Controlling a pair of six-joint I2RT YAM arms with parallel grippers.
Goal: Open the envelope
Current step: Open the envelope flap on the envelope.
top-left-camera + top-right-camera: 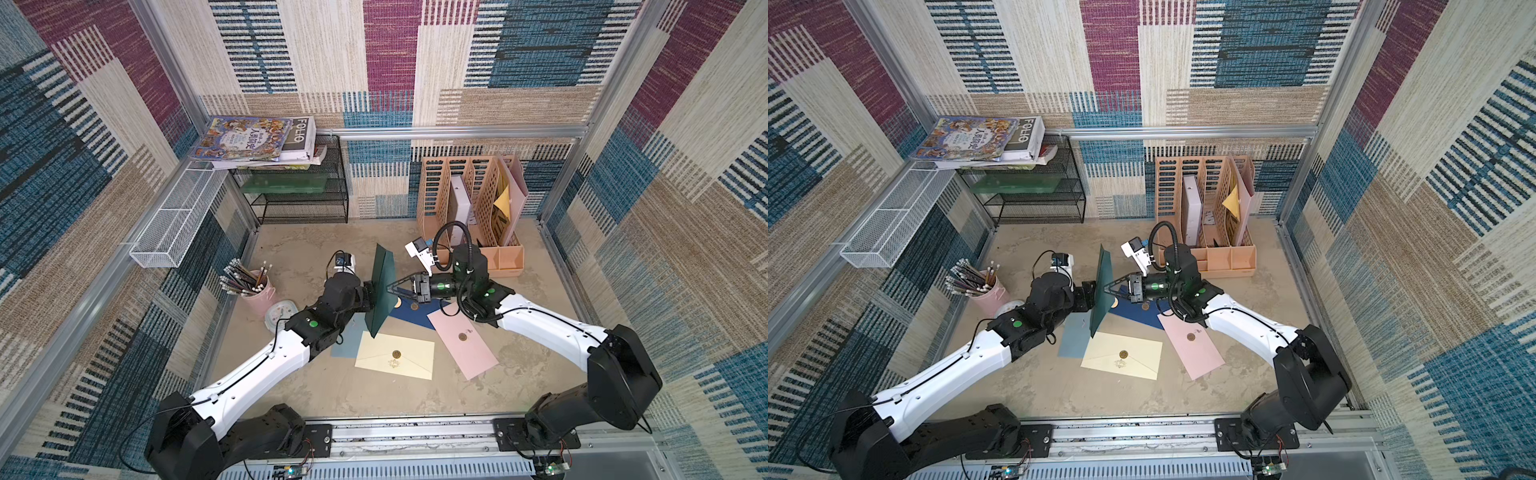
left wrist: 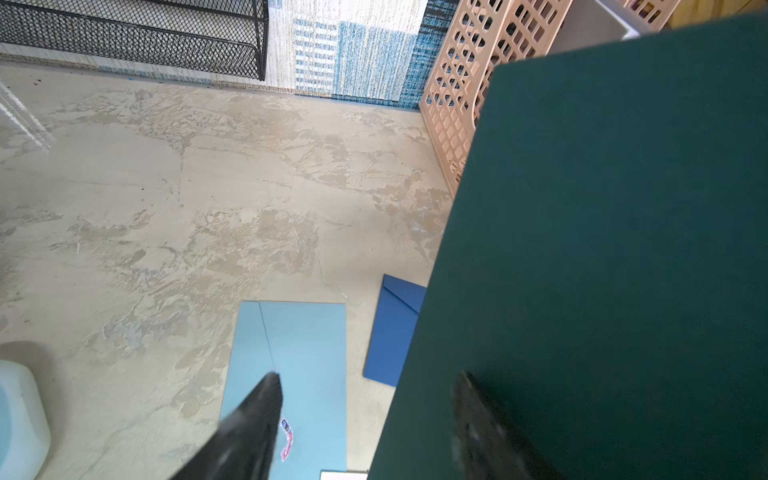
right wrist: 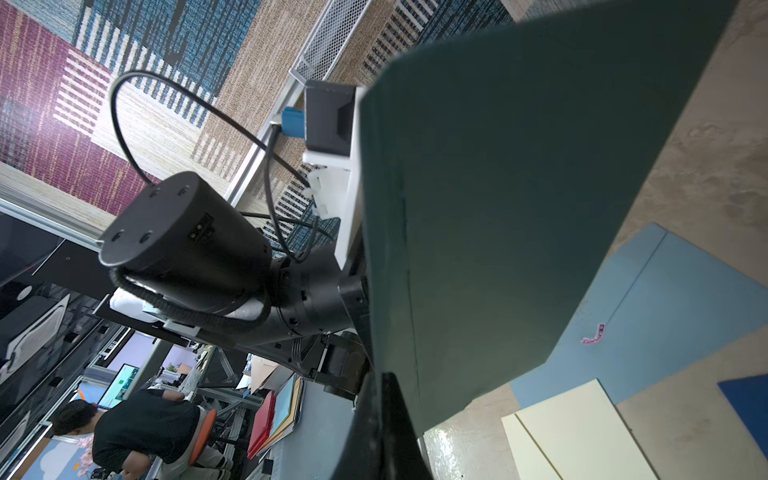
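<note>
Dark green envelope (image 1: 382, 291) stands upright above the counter (image 1: 316, 390), the right hand (image 1: 390, 286) pinched together at its face, the left hand (image 2: 365, 419) spread behind it.

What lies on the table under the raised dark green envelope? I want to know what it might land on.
Under the dark green envelope lie a light blue envelope and a navy envelope; whatever it covers stays hidden.

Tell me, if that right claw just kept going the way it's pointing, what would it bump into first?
Most likely the dark green envelope. The right gripper, shut, points straight at its upright face, with its tip at or almost against it. Whether they already touch is unclear.
</note>
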